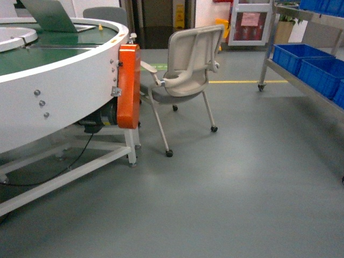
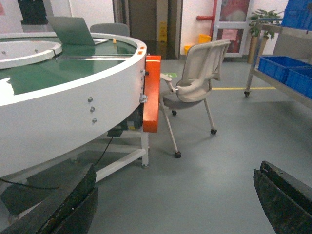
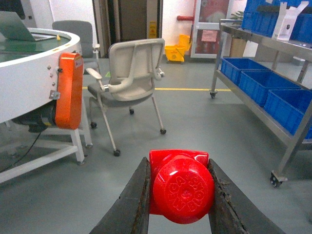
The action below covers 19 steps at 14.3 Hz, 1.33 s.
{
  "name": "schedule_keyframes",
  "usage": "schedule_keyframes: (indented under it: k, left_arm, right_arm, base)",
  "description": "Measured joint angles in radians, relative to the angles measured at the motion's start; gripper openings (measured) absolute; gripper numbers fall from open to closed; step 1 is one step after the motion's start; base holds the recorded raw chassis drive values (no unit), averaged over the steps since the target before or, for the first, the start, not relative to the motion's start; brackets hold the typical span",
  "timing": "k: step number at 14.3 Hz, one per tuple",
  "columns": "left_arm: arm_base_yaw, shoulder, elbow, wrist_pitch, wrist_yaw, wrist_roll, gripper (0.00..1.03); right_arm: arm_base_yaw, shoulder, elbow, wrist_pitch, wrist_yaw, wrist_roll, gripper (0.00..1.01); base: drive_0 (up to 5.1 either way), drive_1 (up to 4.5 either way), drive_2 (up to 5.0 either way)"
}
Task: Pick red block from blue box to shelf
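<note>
A: What is the right end effector [image 3: 181,195] doing?

B: Its two fingers are clamped on the red block [image 3: 180,185], one on each side, stud end toward the camera. The block is out of the blue box.

A: And the left end effector [image 2: 173,204]?

B: Spread wide apart, with only floor between its fingers.

A: Where is the shelf from the right end effector?

B: Ahead and to its right, well apart. The shelf [image 3: 273,63] has dark blue crates [image 3: 265,85] on its tiers. A chair [image 3: 131,73] stands ahead and to the left, and further left the round white worktop [image 3: 29,83] with its orange cover [image 3: 68,90].

A: So how to carry it well?

B: I judge the grip should stay firm during travel, the base should swing right, away from the chair, and the arm should find a bare patch of tier rather than a crate before opening.
</note>
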Motion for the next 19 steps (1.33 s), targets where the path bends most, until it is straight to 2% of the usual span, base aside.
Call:
schedule_keyframes:
  k: [4,19]
  left_arm:
    - [0.000,0.000,0.000,-0.002,-0.001,0.000,0.98]
    - [0.002,0.000,0.000,0.000,0.000,0.000,0.98]
  right_arm:
    - [0.000,0.000,0.000,0.002,0.000,0.000,0.24]
    - [0.000,0.000,0.000,0.002,0.000,0.000,0.24]
  base:
    - [0.0,4.30,-4.4]
    - [-1.6,-1.63,-1.6]
